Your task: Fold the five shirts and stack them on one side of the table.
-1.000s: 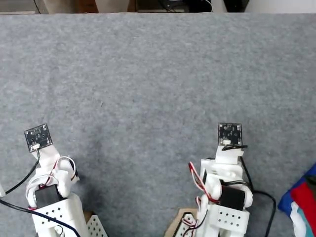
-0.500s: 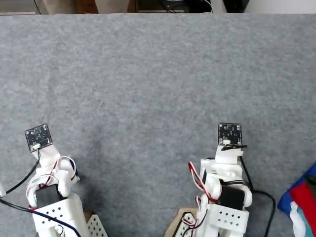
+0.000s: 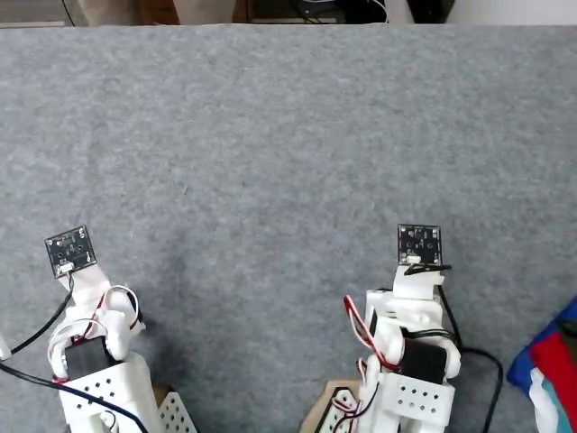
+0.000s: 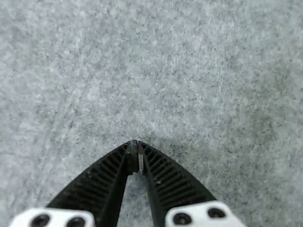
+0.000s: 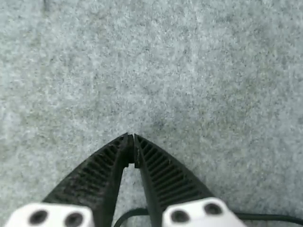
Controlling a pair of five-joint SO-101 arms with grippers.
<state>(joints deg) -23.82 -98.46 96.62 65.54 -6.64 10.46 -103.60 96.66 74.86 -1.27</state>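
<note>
- Left wrist view: left gripper [image 4: 134, 147] is being shown with fingertips touching, nothing gripped, over the grey table [image 4: 189, 71].
- Right wrist view: right gripper [image 5: 131, 141] is being shown likewise, empty.

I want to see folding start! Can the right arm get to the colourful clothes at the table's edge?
Probably yes: the clothes lie close beside the right arm, with only a black cable between. The right gripper is shut and must open first.

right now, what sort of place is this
Probably a robotics lab bench: a grey felt-covered table, two white robot arms with black ribbed pincers, and bunched red-and-blue cloth at its edge.
</note>
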